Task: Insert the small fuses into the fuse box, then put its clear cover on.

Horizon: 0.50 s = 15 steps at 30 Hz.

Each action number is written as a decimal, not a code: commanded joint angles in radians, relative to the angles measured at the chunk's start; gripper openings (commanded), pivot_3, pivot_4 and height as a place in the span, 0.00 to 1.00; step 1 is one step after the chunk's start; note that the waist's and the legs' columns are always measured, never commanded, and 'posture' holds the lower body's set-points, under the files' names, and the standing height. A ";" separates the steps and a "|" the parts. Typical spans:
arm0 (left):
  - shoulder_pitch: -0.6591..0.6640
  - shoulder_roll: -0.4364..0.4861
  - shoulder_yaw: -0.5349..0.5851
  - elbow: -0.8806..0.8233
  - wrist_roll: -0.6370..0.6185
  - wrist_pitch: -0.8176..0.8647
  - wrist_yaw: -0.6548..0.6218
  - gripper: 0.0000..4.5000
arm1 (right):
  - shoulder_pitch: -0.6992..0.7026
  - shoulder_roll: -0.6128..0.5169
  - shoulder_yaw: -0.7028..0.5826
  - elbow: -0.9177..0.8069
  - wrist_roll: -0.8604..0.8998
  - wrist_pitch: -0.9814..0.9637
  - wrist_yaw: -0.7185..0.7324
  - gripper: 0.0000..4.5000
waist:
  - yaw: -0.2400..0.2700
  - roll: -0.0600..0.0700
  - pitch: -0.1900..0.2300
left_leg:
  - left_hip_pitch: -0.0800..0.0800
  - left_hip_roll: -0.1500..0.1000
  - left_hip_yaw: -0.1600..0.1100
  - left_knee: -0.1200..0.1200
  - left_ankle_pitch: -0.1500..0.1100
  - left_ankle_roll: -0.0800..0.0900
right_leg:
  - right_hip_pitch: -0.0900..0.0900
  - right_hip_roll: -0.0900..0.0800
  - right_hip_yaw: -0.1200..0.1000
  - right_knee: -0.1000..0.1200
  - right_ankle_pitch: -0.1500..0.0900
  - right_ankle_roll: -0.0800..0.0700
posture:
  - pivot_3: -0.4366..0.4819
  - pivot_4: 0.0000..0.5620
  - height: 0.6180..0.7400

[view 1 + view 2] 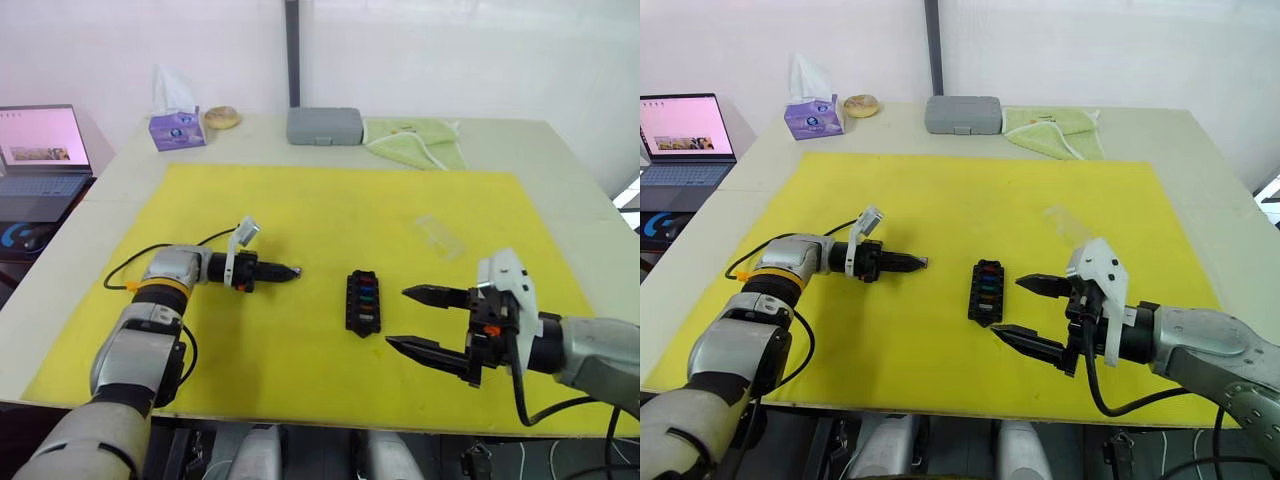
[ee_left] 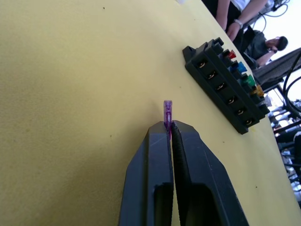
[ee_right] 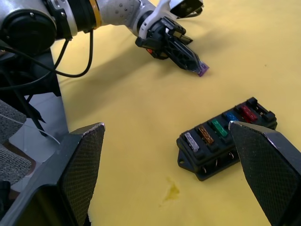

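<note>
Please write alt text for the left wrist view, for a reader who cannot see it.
The left gripper is shut on a small purple fuse, held above a yellow mat. Beyond it on the mat lies the black fuse box, with red, blue, green and amber fuses along one side.

Illumination is bright and even across the head views; the yellow mat (image 1: 330,220) is rendered without hot spots. Soft, short shadows are cast beneath the left gripper (image 1: 292,271) and the right gripper (image 1: 412,318), indicating diffuse overhead light. The white wall behind is washed pale. In the left wrist view, background figures are overexposed and unfocused. In the right wrist view, near fingers (image 3: 263,169) are rendered large and slightly soft.
</note>
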 commanded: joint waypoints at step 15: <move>0.073 -0.221 0.572 -0.725 -0.638 0.489 0.538 0.01 | -0.499 0.224 0.185 0.212 0.511 -0.067 -0.676 1.00 | -0.025 -0.001 0.001 | 0.000 0.005 -0.003 0.000 0.000 0.000 | -0.003 -0.001 0.002 0.003 0.000 0.000 | 0.48 0.27 1.00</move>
